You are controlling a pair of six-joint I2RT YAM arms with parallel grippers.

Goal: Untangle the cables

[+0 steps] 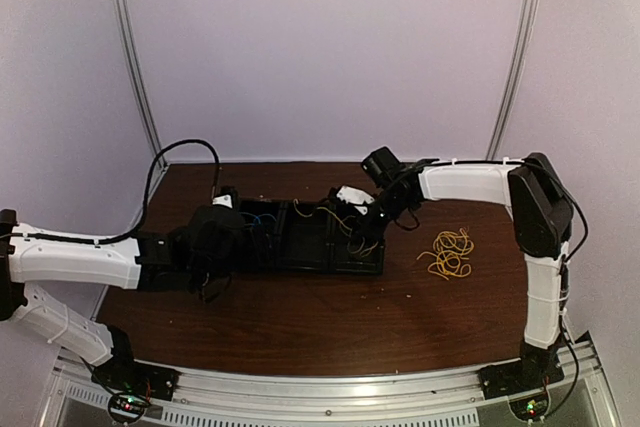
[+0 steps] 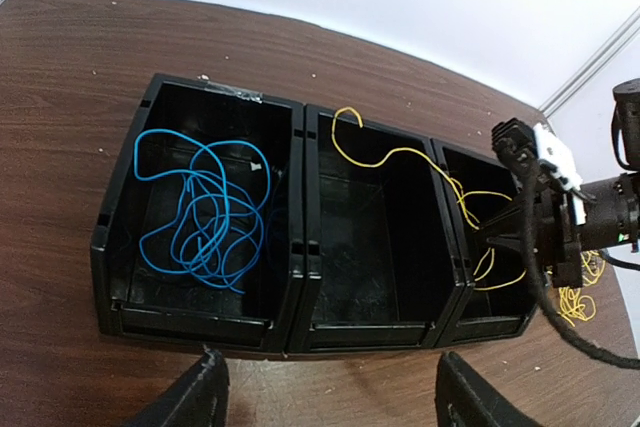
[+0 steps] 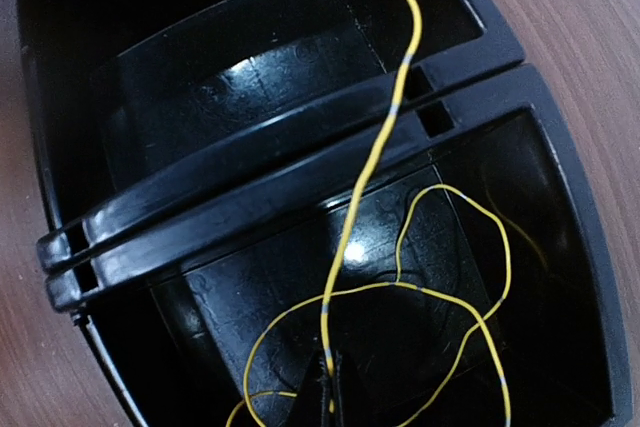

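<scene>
- Pinching the yellow cable (image 3: 385,137) between closed jaws, the right gripper (image 3: 330,394) sits low over the right-hand bin (image 2: 485,327) in a row of three black bins.
- From the pinch, the yellow cable runs up in a nearly straight line.
- It crosses the two touching walls between the right-hand bin and the middle bin (image 2: 405,134), then curls to a loose end over the middle bin.
- Slack loops of the same cable lie on the floor of the right-hand bin.
- The left gripper (image 2: 330,397) has its jaws spread wide with nothing between them.
- Its two fingertips show at the near side of the row, in front of the left-hand and middle bins and above the table (image 1: 300,317).
- The blue cable (image 2: 200,207) lies in a loose tangle of loops inside the left-hand bin (image 2: 115,237), touching neither gripper.
- A second yellow bundle (image 1: 448,252) lies curled on the brown table to the right of the bins, apart from both grippers and from the cable in the bins.
</scene>
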